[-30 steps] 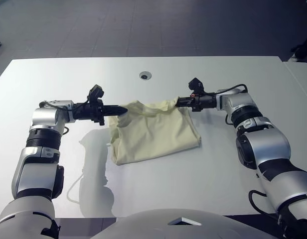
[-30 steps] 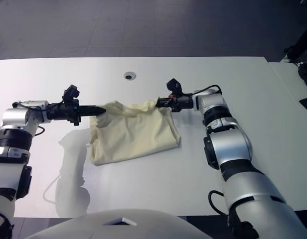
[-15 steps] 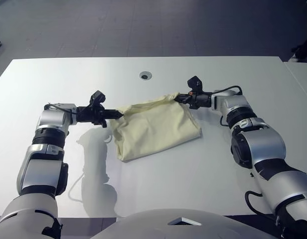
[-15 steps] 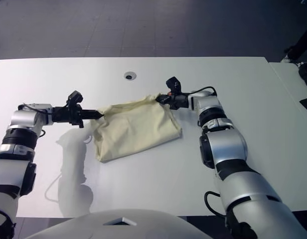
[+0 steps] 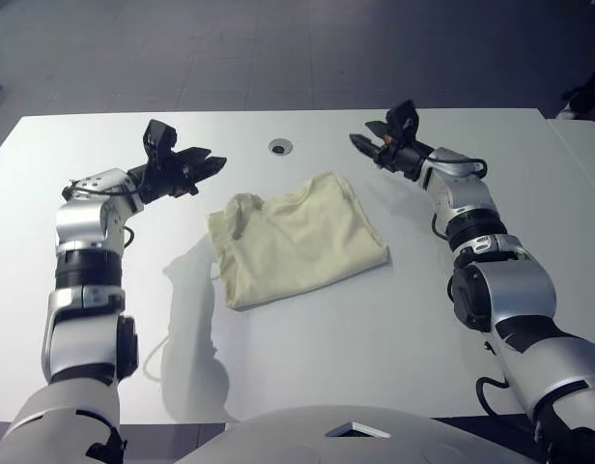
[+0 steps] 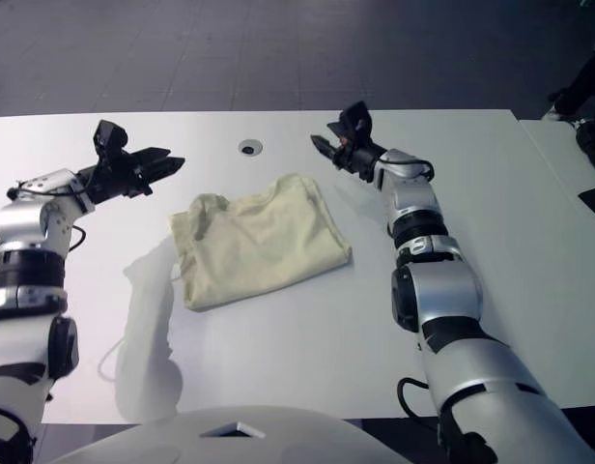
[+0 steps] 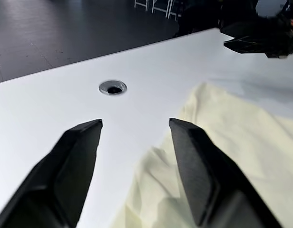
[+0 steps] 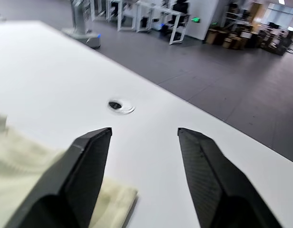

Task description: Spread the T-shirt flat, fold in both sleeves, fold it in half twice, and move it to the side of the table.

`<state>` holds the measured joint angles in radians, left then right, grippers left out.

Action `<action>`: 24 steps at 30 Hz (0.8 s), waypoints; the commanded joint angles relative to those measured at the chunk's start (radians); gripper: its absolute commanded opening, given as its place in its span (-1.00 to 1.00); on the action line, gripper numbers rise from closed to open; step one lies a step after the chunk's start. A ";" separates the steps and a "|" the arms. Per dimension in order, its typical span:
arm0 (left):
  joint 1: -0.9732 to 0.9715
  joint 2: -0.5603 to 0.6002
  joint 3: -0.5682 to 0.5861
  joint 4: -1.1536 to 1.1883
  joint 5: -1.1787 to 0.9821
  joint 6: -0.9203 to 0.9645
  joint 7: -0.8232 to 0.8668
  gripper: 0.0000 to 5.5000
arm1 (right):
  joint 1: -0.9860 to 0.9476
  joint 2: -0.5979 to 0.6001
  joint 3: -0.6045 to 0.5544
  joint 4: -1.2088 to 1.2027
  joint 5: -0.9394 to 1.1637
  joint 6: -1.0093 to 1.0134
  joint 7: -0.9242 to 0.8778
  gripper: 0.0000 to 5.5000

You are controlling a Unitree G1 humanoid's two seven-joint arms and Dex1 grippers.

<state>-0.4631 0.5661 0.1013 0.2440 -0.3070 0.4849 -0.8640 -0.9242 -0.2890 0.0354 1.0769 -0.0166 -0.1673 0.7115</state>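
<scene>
A pale yellow T-shirt (image 5: 296, 240) lies folded in a rough square near the middle of the white table (image 5: 297, 367), with loose wrinkled edges at its far left corner. My left gripper (image 5: 209, 163) hangs open above the table, to the left of and beyond the shirt, holding nothing. My right gripper (image 5: 363, 139) is open too, raised beyond the shirt's far right corner. In the left wrist view the shirt (image 7: 222, 156) spreads under the open fingers (image 7: 70, 166). A corner of the shirt (image 8: 27, 199) lies below the right fingers (image 8: 206, 175).
A round cable hole (image 5: 280, 147) sits in the table beyond the shirt, between the two grippers. Bare table stretches to the left, right and front of the shirt. Dark floor lies past the far edge.
Both grippers have let go of the shirt's far corners, opened, and lifted up and away from it. The released shirt dropped flat onto the table.
</scene>
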 commanded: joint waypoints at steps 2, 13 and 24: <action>0.321 0.041 -0.119 -0.615 0.025 0.156 0.097 0.28 | -0.003 -0.038 0.213 -0.002 -0.245 -0.218 -0.037 0.25; 0.457 0.231 -0.445 -0.824 0.366 0.115 0.114 0.95 | -0.068 -0.011 0.355 0.173 -0.446 -0.288 -0.217 0.90; 0.266 0.331 -0.521 -0.545 0.454 -0.157 -0.081 0.96 | 0.106 -0.223 0.541 -0.054 -0.510 -0.514 0.153 0.96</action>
<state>-0.1082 0.8558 -0.3871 -0.4493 0.0959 0.4238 -0.8780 -0.9639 -0.4381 0.5128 1.1356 -0.5303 -0.6514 0.6300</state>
